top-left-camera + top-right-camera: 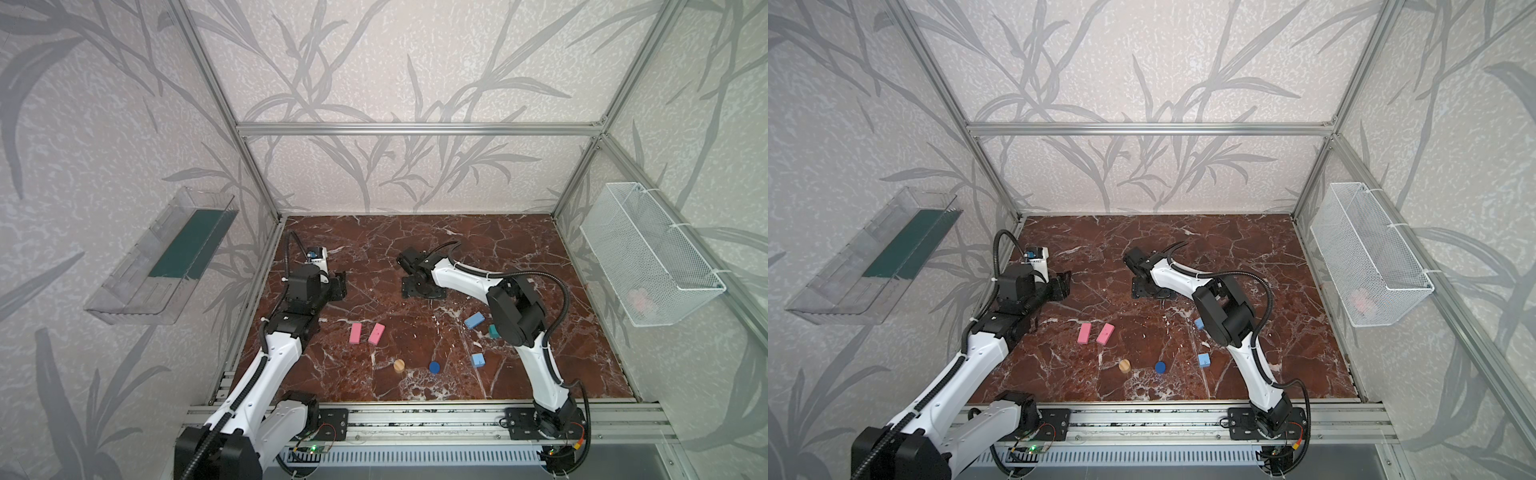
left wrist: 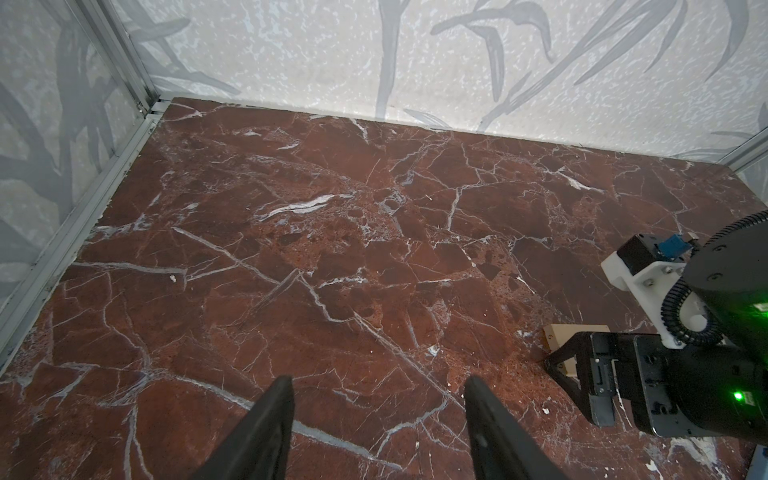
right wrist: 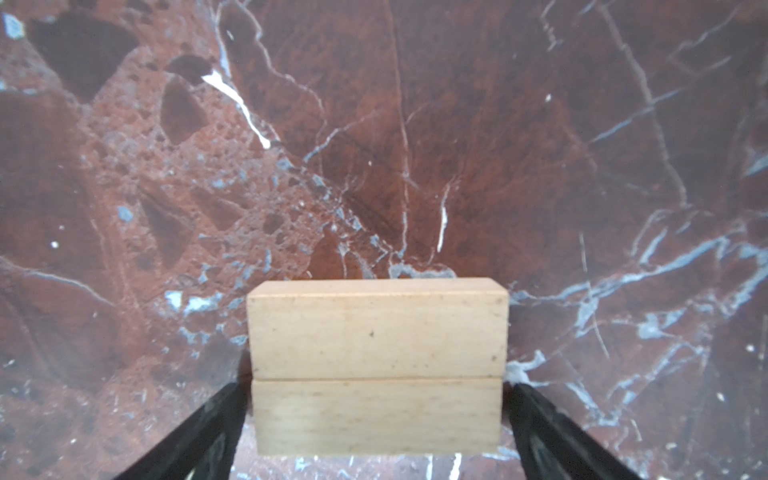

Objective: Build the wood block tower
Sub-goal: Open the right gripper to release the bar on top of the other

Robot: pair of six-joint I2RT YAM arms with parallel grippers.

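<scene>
Right wrist view, nearest first: the right pincer [image 3: 377, 385] stands wide open and grips nothing, its fingers [image 3: 195, 436] just outside the ends of the near tan bar [image 3: 376, 417], which lies flush against the far tan bar [image 3: 376, 328] on the bench [image 3: 540, 145]. That reads as the tower's base laid, so next should come a straight lift clear without nudging it, then a pink bar [image 1: 355, 333], lying well apart toward the front. Empty and part open, the left pincer [image 2: 378, 380] hangs over bare bench.
</scene>
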